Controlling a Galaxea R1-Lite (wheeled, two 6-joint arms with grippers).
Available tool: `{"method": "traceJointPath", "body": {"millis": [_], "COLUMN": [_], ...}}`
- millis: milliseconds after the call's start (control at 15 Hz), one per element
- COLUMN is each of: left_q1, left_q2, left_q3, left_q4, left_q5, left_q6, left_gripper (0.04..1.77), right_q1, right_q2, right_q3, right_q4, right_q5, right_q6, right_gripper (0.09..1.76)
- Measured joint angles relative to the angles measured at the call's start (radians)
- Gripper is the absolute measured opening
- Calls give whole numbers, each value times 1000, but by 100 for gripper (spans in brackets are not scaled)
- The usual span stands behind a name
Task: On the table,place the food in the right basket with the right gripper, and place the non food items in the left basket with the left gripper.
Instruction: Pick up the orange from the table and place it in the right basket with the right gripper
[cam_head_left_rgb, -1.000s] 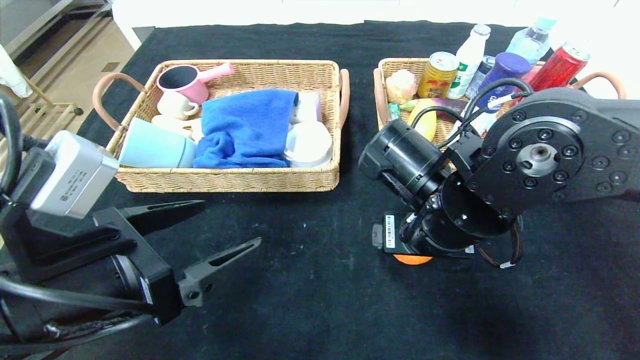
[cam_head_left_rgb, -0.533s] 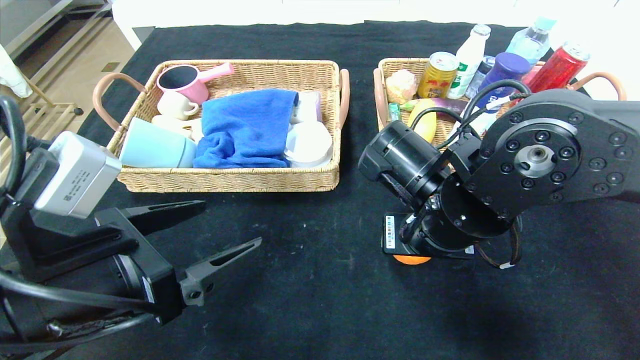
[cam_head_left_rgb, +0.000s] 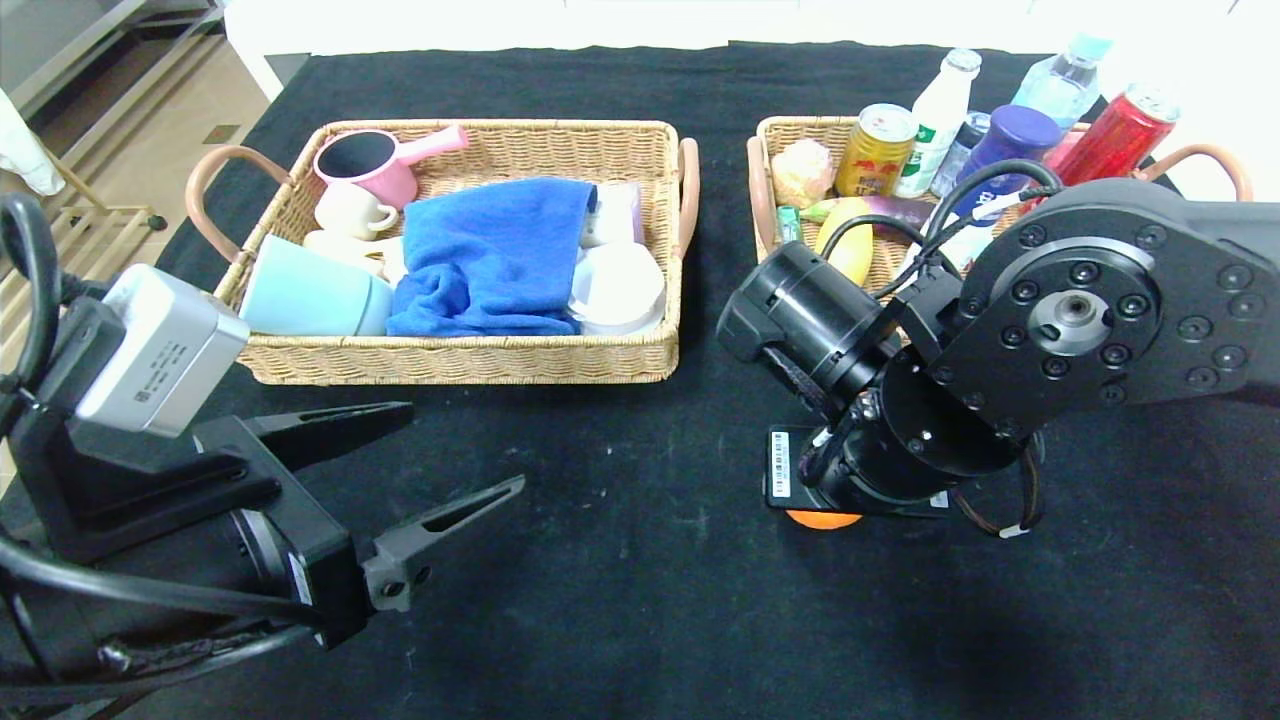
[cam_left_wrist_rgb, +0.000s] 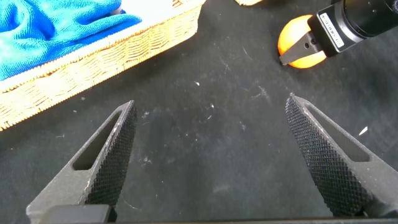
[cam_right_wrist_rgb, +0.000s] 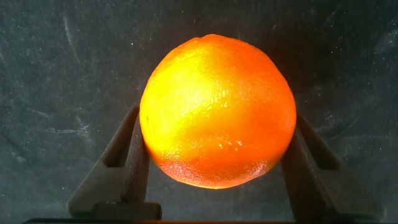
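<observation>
- Right hand clamps the orange fruit, one finger on each side, low over the surface and just in front of the right basket.
- Squeezing evenly, I judge, should keep the round fruit from rolling free as I lift.
- Clearing the basket's near rim before I let go looks wise.
- Left hand hangs spread and empty before the left basket.
</observation>
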Motion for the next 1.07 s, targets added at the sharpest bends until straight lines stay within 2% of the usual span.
{"method": "traceJointPath", "body": {"millis": [733, 1067], "left_q1": [-1, -3], "left_q2": [1, 8], "left_q3": [-1, 0], "left_q4": [0, 3], "left_q5": [-3, -3], "left_q6": [0, 0], "left_gripper": [172, 172], "right_q1": [28, 57], "right_q2": [-27, -108], "right_q3": [-1, -4], "right_q4": [7, 4], "right_q5": [-17, -58], "right_q6": [-11, -121], "right_gripper": [123, 123]}}
